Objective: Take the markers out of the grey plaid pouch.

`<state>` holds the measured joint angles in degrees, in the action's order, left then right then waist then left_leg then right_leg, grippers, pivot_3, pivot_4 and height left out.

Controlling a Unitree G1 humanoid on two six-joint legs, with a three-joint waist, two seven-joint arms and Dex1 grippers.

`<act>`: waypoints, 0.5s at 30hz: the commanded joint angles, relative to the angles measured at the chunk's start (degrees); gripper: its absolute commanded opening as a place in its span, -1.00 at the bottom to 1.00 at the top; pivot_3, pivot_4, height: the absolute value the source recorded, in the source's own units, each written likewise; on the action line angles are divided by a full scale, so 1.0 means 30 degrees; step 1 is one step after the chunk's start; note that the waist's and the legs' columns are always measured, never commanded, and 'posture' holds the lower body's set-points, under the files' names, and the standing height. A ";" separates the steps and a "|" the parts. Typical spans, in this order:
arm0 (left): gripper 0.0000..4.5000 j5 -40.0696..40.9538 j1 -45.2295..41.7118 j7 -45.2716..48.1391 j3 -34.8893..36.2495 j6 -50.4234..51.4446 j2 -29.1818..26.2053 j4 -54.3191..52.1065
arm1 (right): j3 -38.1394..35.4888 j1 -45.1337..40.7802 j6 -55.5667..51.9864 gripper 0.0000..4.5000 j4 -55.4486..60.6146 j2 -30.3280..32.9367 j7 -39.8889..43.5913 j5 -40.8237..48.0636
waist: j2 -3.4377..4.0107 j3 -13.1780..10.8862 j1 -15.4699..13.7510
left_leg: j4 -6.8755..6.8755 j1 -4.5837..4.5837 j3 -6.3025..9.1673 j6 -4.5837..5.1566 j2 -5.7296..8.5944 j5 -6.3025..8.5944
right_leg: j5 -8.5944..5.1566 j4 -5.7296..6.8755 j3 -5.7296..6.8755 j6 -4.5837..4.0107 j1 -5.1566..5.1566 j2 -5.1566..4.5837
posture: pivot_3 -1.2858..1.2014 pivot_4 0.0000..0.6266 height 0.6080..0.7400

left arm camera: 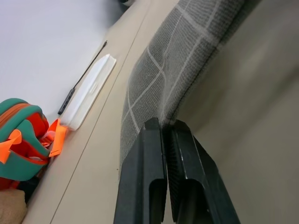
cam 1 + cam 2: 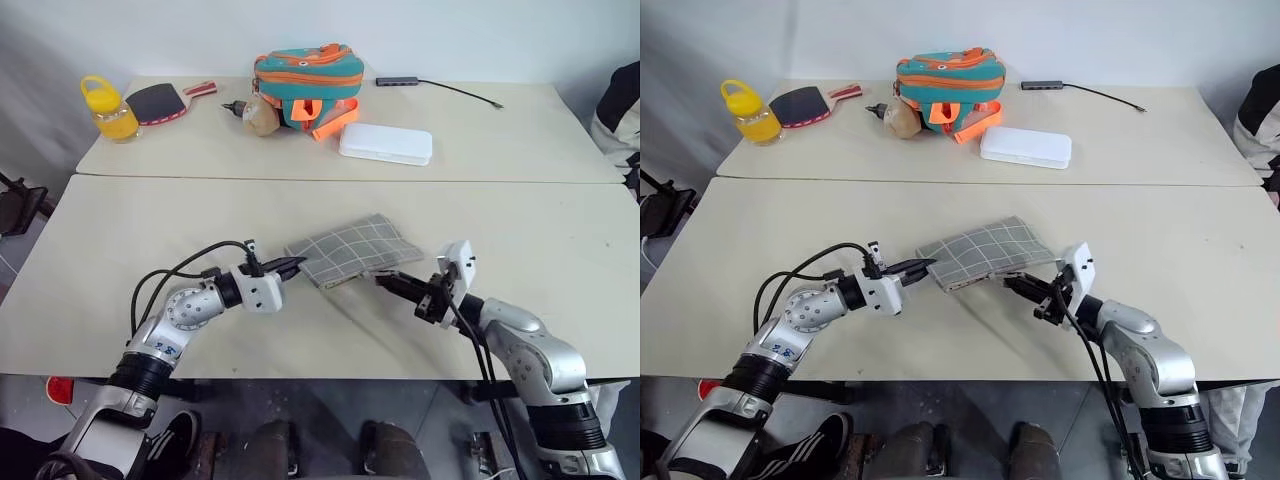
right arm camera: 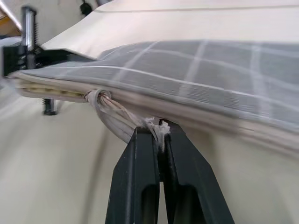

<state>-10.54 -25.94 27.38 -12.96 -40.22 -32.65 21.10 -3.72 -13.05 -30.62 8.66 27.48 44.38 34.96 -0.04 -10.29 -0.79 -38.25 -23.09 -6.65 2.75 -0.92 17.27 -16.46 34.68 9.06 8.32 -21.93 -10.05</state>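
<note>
Above the near table, the grey plaid pouch (image 2: pixel 355 250) is stretched between two grippers.

Soft grey fabric with thin white grid lines, it shows a tan edge along its near side and a pale cord loop partway along that edge. Its left corner is pinched in the closed fingers of the left gripper (image 2: pixel 296 265); the right gripper (image 3: pixel 159 133) is closed on the cord loop partway along the near edge. Well behind, on the far table, lie a white flat box (image 2: pixel 385 143), a teal-and-orange bag (image 2: pixel 305 75) and a yellow bottle (image 2: pixel 108 110).
</note>
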 commanded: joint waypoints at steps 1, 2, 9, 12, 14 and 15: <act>-1.00 0.0715 0.0195 0.0202 0.0925 -0.0360 -0.0498 -0.0349 | -0.1016 -0.0116 0.0620 -0.99 -0.0236 0.0630 0.0244 -0.0214 | 0.0000 0.0000 -0.0002 | 0.0000 0.0000 -0.0002 0.0000 0.0000 0.0000 | 0.0000 0.0000 -0.0001 0.0000 -0.0001 0.0000 | 0.03 -0.52 1.00; -1.00 0.0922 0.0273 0.0359 0.1115 -0.0368 -0.0622 -0.0334 | -0.1280 -0.0185 0.0748 -0.99 -0.0580 0.0919 0.0334 -0.0353 | 0.0000 0.0000 -0.0017 | 0.0000 -0.0001 -0.0002 0.0001 0.0001 0.0000 | 0.0000 0.0001 0.0000 0.0000 0.0000 -0.0001 | 0.03 -0.52 1.00; -1.00 0.3512 0.0770 0.1996 0.1962 0.0248 -0.0853 -0.0147 | -0.2066 -0.0710 0.1956 -0.99 -0.2875 0.2579 0.1029 -0.1522 | 0.0000 0.0000 0.0045 | 0.0000 0.0000 -0.0006 0.0001 -0.0001 0.0000 | 0.0000 -0.0001 -0.0003 0.0000 -0.0002 -0.0004 | 0.03 -0.52 1.00; -1.00 0.4770 0.0996 0.2807 0.2227 0.0993 -0.0666 -0.0301 | -0.2063 -0.0843 0.2339 -0.99 -0.3454 0.2883 0.1386 -0.1822 | 0.0000 0.0000 0.0052 | 0.0000 0.0003 -0.0006 0.0000 -0.0001 0.0000 | 0.0000 0.0004 -0.0002 0.0000 -0.0001 -0.0003 | 0.03 -0.52 1.00; -1.00 0.5285 0.1139 0.3111 0.2369 0.1384 -0.0556 -0.0449 | -0.1891 -0.0744 0.2251 -0.99 -0.3034 0.2814 0.1735 -0.1530 | 0.0000 0.0000 0.0095 | 0.0000 0.0003 -0.0009 0.0000 0.0000 0.0000 | 0.0000 0.0002 -0.0003 0.0000 -0.0001 -0.0003 | 0.03 -0.52 1.00; -1.00 0.5450 0.1188 0.3255 0.2410 0.1529 -0.0490 -0.0492 | -0.1838 -0.0705 0.2172 -0.99 -0.2738 0.2678 0.1737 -0.1377 | 0.0000 0.0000 0.0136 | 0.0001 0.0002 -0.0010 0.0000 0.0000 0.0000 | 0.0000 0.0002 -0.0003 0.0000 0.0000 -0.0002 | 0.03 -0.52 1.00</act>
<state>3.38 -22.75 36.73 -7.92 -36.26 -34.08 21.05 -7.56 -15.16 -24.80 -1.67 35.05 49.16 30.19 -0.04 -10.29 -0.38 -38.25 -23.08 -6.68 2.75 -0.92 17.27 -16.46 34.69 9.06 8.32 -21.92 -10.06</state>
